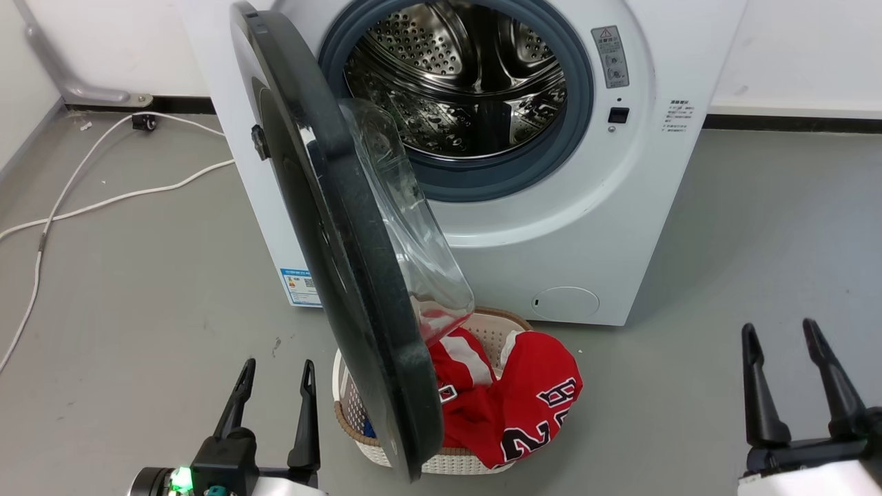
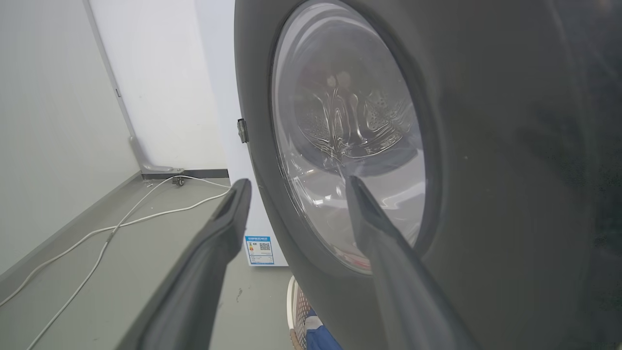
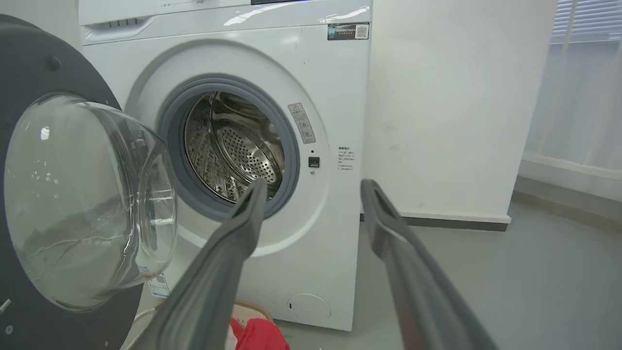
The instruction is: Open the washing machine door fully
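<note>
Head view: the left gripper [image 1: 278,363], fingers spread and empty, sits just left of the washing machine door [image 1: 331,227], which stands swung out edge-on from the washing machine [image 1: 551,227]. The right gripper [image 1: 778,325], also parted and empty, is well to the door's right.
Left wrist view: the door's outer face is close ahead, to the right.
Right wrist view: the drum [image 3: 233,150] lies ahead, the door to the left.

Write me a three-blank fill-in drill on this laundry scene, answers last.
In the head view, the washing machine door hinges on the ___ side of the washing machine.
The basket holds a ___ jersey.
The left gripper and right gripper are both ___.
Missing: left; red; open.
</note>
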